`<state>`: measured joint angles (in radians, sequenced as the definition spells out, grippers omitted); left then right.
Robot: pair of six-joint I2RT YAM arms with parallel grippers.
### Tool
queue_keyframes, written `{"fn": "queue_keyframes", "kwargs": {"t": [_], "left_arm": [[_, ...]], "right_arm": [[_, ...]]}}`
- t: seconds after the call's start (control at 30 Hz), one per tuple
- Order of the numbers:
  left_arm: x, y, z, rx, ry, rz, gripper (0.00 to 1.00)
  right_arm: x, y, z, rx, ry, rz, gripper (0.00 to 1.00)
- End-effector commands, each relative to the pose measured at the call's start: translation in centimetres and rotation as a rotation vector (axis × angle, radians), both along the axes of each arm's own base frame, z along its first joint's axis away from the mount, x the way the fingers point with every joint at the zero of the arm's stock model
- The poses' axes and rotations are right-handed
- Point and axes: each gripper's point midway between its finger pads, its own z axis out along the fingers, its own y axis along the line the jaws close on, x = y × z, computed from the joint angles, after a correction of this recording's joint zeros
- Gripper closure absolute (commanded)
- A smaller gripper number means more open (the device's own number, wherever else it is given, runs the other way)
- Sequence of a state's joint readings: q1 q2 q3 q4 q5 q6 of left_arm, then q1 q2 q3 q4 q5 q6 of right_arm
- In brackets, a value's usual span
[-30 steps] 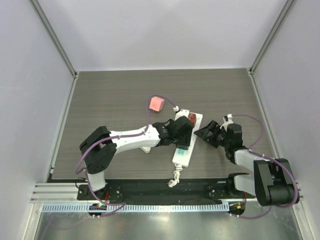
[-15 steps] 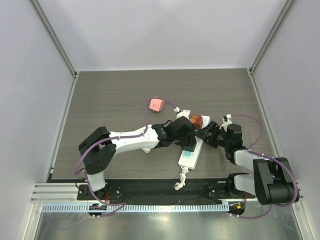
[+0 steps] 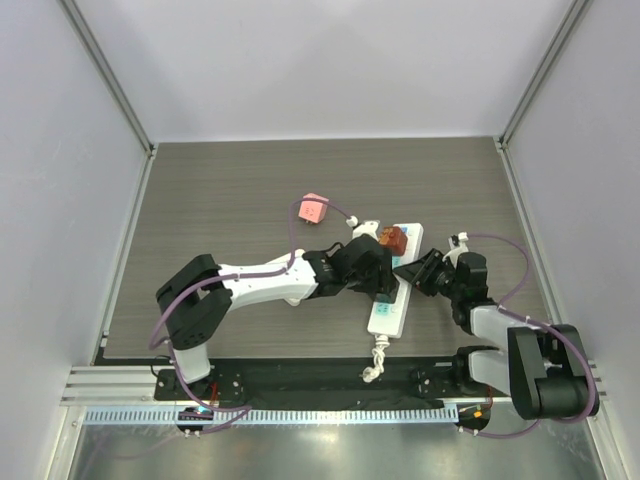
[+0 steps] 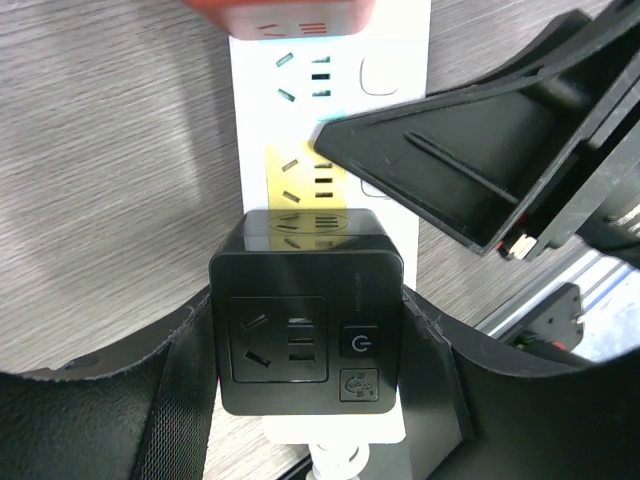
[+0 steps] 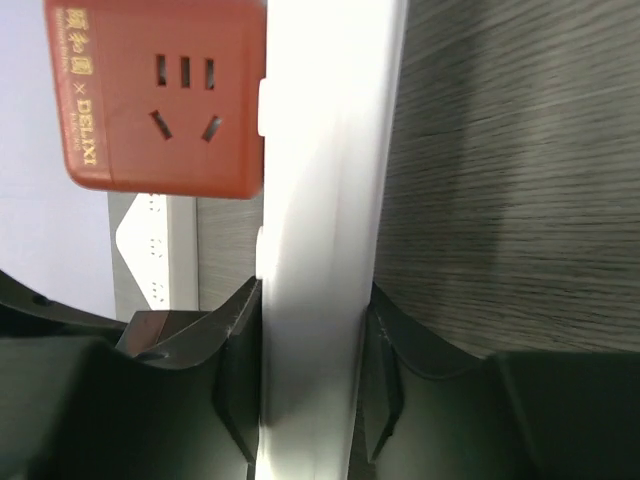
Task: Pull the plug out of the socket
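You're looking at a long, glossy white plastic socket (image 3: pixel 388 318) held just off the grey wood-grain table (image 3: pixel 220 200). Its knotted white cord (image 3: pixel 377 362) is trailing toward the arm bases. A yellow face (image 4: pixel 300 172) and a teal face (image 4: pixel 312 80) are showing on its top.

The black plug (image 4: pixel 300 300) is square with rounded corners and a shiny top edge, and it's carrying its own outlet and a power button. It's sitting over the socket's cord end. You can't tell whether its pins are seated.

Your left gripper (image 3: pixel 380 285) is part-closed, with its fingers (image 4: pixel 190 350) pressing both flanks of the black plug. Your right gripper (image 5: pixel 313 330) is clamping the socket by its top and bottom faces, partway along the body.

A boxy red plug (image 5: pixel 160 95) is standing on the socket's far end, beyond the right gripper. A pink cube (image 3: pixel 313 210) is lying apart from the socket, on the far side of the left arm.
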<state>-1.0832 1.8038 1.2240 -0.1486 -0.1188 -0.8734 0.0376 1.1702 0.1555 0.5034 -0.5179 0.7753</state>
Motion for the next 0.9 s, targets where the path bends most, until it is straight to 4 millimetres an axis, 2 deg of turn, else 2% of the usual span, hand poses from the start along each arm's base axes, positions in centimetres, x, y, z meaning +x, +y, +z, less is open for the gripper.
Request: {"fn": "queue_keyframes", "kwargs": {"t": [0.0,0.03,0.17,0.23,0.33,0.37,0.4,0.6,0.63,0.67,0.73,0.77,0.83,0.87], "left_arm": [[1.9,-2.5,8.6,-0.225,-0.112,0.023,1.0],[2.0,-2.6,8.8,-0.231,-0.107,0.016,1.0],[0.9,-3.8,9.7,-0.31,-0.081,-0.048,1.0],[0.1,-4.1,9.6,-0.35,-0.035,-0.09,1.0],[0.1,-4.1,11.1,-0.407,-0.035,-0.109,1.0],[0.2,-3.8,11.1,-0.407,-0.038,-0.102,1.0],[0.3,-3.3,12.0,-0.415,-0.049,-0.09,1.0],[3.1,1.9,11.8,-0.191,-0.196,0.093,1.0],[2.8,2.9,10.8,-0.105,-0.198,0.098,1.0],[3.1,3.5,10.8,-0.063,-0.222,0.111,1.0],[2.9,4.0,10.5,-0.051,-0.211,0.107,1.0],[2.5,4.0,11.3,-0.081,-0.214,0.097,1.0],[2.2,4.7,10.9,-0.091,-0.207,0.104,1.0],[2.2,5.1,11.5,-0.105,-0.211,0.112,1.0]], "right_arm": [[0.2,-0.2,0.5,-0.063,-0.083,0.024,0.89],[0.2,-0.4,0.4,-0.068,-0.076,0.009,0.99],[0.5,-1.0,-0.1,-0.087,-0.053,-0.027,0.99],[0.5,-1.1,-0.3,-0.092,-0.043,-0.038,0.99],[0.5,-1.6,-0.2,-0.104,-0.06,-0.069,0.99],[0.6,-1.7,0.2,-0.106,-0.075,-0.077,0.99],[0.5,-1.8,0.0,-0.11,-0.07,-0.084,0.99],[0.6,-2.2,0.1,-0.121,-0.073,-0.104,0.99],[0.7,-2.2,0.1,-0.123,-0.073,-0.106,0.99],[0.7,-2.3,0.1,-0.124,-0.075,-0.109,0.99],[0.7,-2.3,0.1,-0.125,-0.073,-0.109,0.99],[0.7,-2.4,0.1,-0.126,-0.075,-0.113,0.99],[0.7,-2.5,0.1,-0.129,-0.077,-0.121,0.99],[0.7,-2.6,0.1,-0.133,-0.078,-0.125,0.99]]}}
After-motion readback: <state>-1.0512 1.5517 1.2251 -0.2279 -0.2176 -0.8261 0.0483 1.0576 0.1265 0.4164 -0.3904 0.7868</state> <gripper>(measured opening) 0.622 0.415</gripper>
